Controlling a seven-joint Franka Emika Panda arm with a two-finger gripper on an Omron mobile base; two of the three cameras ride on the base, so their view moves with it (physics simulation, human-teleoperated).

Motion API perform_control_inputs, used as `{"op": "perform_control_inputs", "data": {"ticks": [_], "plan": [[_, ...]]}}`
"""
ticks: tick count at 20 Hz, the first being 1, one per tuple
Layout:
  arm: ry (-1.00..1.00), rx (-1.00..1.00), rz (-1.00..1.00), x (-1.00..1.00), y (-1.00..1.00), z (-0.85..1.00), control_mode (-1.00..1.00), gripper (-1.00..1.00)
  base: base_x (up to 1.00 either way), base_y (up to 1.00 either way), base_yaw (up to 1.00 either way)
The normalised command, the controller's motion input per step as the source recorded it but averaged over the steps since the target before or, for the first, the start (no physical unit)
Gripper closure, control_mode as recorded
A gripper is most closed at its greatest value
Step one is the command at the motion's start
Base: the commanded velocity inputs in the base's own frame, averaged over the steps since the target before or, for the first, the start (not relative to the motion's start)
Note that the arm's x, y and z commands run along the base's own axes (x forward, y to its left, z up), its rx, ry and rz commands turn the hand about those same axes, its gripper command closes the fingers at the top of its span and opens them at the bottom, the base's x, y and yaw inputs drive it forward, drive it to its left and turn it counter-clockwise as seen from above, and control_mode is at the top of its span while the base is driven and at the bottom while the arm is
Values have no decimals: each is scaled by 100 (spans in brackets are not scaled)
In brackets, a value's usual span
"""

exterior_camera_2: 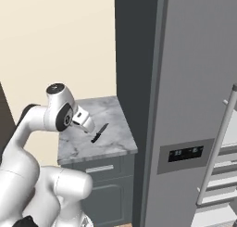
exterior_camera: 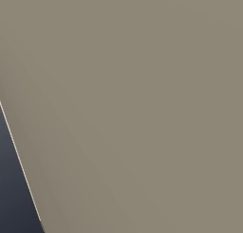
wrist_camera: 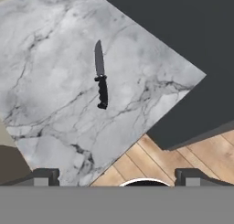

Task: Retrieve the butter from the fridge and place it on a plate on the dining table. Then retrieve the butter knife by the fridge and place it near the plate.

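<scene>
No brand name or legible writing shows anywhere; the dark dispenser panel (exterior_camera_2: 186, 154) set in the door of the tall grey side-by-side refrigerator (exterior_camera_2: 194, 82) carries only a few tiny pale marks too small to read. Beside that panel, at the right edge of the right base view, a long pale vertical bar handle (exterior_camera_2: 217, 147) slants up the frame, with white shelves visible behind it.

The small slim all-dark butter knife (wrist_camera: 100, 77) lies flat on the grey-white marble top of a small dark grey drawer cabinet (exterior_camera_2: 78, 147) that stands just beside the refrigerator's left side. In the hand view the knife sits near the middle of the marble, its grey blade pointing away from the black grip, touching nothing else.

The two-finger gripper (wrist_camera: 118, 176) hangs above the marble, apart from the knife, its fingertips (wrist_camera: 45, 176) spread wide with nothing between them.

Pale wooden floorboards (wrist_camera: 192, 159) run past the cabinet's edge. A plain cream wall (exterior_camera_2: 55, 40) stands behind the cabinet. The left base view shows a flat grey-beige surface (exterior_camera: 142, 108) with a dark blue-grey wedge at its lower left.
</scene>
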Motion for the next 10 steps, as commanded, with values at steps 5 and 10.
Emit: {"op": "perform_control_inputs", "data": {"ticks": [5, 10], "plan": [[7, 1, -4, 53, -2, 0, -100, -100, 0, 0, 0], [15, 3, 0, 54, 0, -15, -100, -100, 0, 0, 0]]}}
